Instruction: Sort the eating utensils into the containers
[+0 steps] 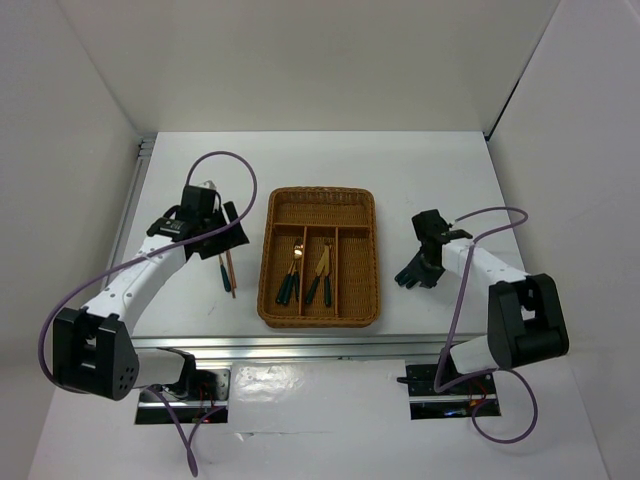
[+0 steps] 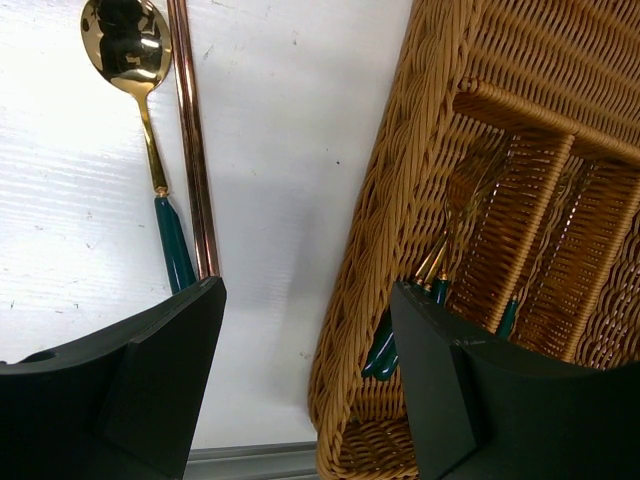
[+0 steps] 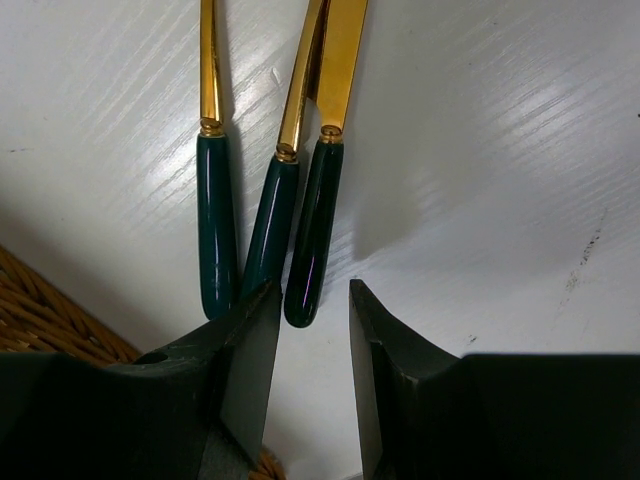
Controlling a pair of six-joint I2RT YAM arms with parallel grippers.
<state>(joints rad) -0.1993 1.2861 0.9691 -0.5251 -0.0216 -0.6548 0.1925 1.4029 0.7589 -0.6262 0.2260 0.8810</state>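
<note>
My left pincer [image 2: 305,300] hangs wide open over the table [image 2: 290,150], with the spoon [image 2: 140,90] and chopsticks [image 2: 190,140] at upper left and the tray [image 2: 380,230] at right holding some cutlery [image 1: 292,275]. My right pincer [image 3: 310,288] is narrowly parted, gripping nothing, right at three green handles [image 3: 217,220] in the upper middle.
</note>
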